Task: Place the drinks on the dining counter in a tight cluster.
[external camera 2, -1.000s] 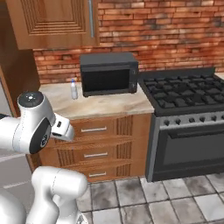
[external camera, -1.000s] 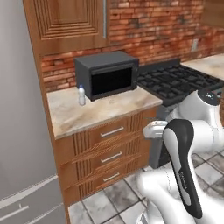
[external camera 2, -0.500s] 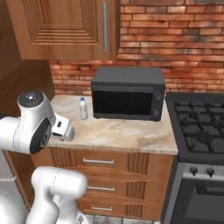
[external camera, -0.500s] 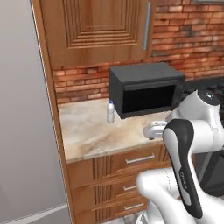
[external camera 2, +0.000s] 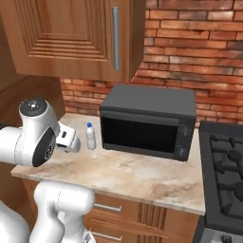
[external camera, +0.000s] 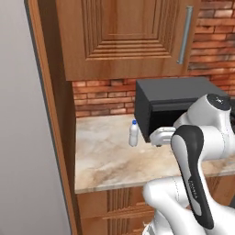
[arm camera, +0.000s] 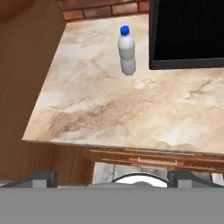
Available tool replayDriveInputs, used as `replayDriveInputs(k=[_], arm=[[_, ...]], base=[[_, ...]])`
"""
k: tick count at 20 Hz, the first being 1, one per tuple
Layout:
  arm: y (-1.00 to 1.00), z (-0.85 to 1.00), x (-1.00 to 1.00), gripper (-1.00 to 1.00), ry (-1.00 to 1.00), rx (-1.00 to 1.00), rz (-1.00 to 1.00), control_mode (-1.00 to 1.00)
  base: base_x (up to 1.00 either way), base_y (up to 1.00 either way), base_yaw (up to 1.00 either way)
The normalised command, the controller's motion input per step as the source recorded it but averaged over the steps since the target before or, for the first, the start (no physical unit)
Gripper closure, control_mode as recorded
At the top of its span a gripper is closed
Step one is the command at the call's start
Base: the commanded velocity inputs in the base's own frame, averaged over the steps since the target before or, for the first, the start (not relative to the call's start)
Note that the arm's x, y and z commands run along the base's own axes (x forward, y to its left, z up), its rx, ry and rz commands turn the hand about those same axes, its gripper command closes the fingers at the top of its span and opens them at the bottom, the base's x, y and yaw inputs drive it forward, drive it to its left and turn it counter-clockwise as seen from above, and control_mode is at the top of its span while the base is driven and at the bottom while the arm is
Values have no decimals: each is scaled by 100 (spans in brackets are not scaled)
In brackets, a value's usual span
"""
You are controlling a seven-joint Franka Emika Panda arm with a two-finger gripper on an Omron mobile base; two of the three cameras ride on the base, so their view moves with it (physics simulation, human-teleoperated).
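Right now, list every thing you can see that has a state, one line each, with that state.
Small white bottle: upright on the marble counter, blue cap on, beside the microwave, untouched.
Microwave: door shut, dark inside.
Upper cabinet: door shut.
Drawer under the counter: shut.
Gripper: fingers open, holding nothing, short of the bottle.

No readable text, brand, number or sign appears anywhere — the small white bottle (arm camera: 126, 49) with its blue cap carries no legible label, the black microwave (external camera 2: 148, 122) shows a plain front with only blurred knobs, and the wooden cabinet door (external camera: 133, 32), the brick wall and the marbled surface (arm camera: 131, 105) bear no markings.
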Motion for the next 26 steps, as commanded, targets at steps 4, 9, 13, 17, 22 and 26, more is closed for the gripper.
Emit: replayDriveInputs(k=[4, 9, 13, 17, 22, 26], arm=[[0, 0, 0, -100, 0, 0, 0, 100], [0, 0, 0, -100, 0, 0, 0, 100], [0, 0, 0, -100, 0, 0, 0, 100], [0, 0, 0, -100, 0, 0, 0, 100], [0, 0, 0, -100, 0, 0, 0, 100], [0, 0, 0, -100, 0, 0, 0, 100]], base=[[45, 9, 0], [35, -11, 0], [39, 0, -9], [45, -4, -14], [64, -8, -21], [94, -3, -9]])
